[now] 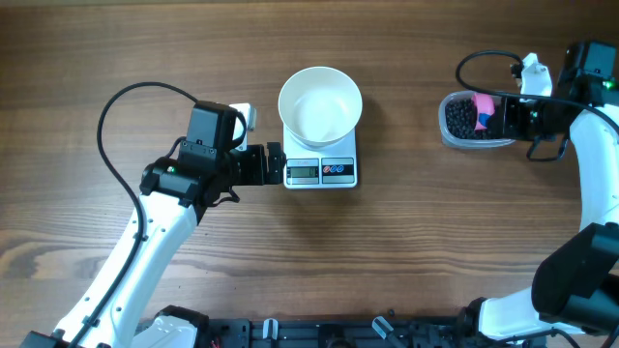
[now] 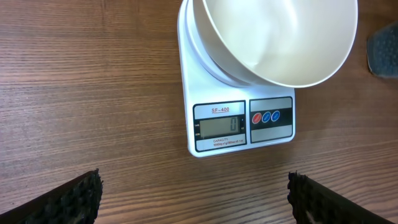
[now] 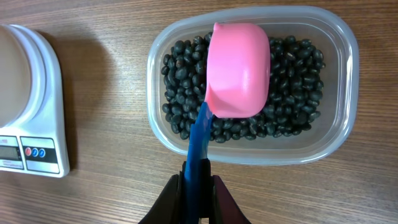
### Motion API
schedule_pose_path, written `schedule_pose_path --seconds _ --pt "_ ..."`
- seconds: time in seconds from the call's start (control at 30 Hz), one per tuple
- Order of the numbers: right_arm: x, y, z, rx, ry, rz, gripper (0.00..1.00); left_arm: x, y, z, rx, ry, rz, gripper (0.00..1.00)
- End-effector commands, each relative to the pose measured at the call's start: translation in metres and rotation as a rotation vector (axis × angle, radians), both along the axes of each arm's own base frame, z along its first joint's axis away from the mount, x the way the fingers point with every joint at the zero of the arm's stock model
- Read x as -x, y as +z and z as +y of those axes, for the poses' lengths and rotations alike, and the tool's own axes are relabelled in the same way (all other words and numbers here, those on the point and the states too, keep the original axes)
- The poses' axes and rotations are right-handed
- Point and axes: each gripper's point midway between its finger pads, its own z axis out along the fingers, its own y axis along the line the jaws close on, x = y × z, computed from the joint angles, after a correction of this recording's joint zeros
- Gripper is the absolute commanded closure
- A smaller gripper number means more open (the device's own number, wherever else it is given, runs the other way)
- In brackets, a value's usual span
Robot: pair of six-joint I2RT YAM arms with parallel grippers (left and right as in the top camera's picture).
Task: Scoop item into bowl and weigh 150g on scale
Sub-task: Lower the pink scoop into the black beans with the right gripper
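Right wrist: right pincer (image 3: 198,180) clamps scoop (image 3: 238,68), cup pointing away, seemingly face-down over beans (image 3: 180,81); left pincer (image 2: 196,199) apart.

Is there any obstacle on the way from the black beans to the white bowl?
Nothing visible. Only bare table lies between the tub of beans and the bowl on the scale.

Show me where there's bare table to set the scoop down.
Bare wood lies between the scale and the bean tub, and along the near edge between both arms. Crowded: the left gripper, jaws open, sits close beside the scale's left side; the right gripper, holding the scoop, hangs over the tub.
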Motion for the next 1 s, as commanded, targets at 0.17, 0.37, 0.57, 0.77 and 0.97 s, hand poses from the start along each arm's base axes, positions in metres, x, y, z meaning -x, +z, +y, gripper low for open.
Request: schedule_pose_path --seconds 0.17,0.37,0.57,0.77,0.97 --pt "0.0056 -0.0094 0.0142 -0.096 -0.007 0.049 0.96 0.0005 -0.0042 0.0013 -0.012 0.009 0.013 0.0" --pt "0.0055 -0.0039 0.0149 -0.17 -0.016 0.03 0.96 0.0004 -0.0042 0.0014 -0.012 0.009 0.013 0.0" --pt "0.0065 -0.0028 0.0129 -0.186 -0.022 0.027 0.96 0.0018 -0.0051 0.0018 -0.015 0.008 0.02 0.0" --pt "0.0111 -0.0038 0.0134 -0.191 -0.022 0.046 0.96 0.0039 -0.0064 0.0025 -0.018 0.009 0.029 0.0" --pt "0.0119 -0.0042 0.0108 -0.189 -0.031 0.049 0.96 0.004 -0.0065 0.0025 -0.018 0.009 0.03 0.0"
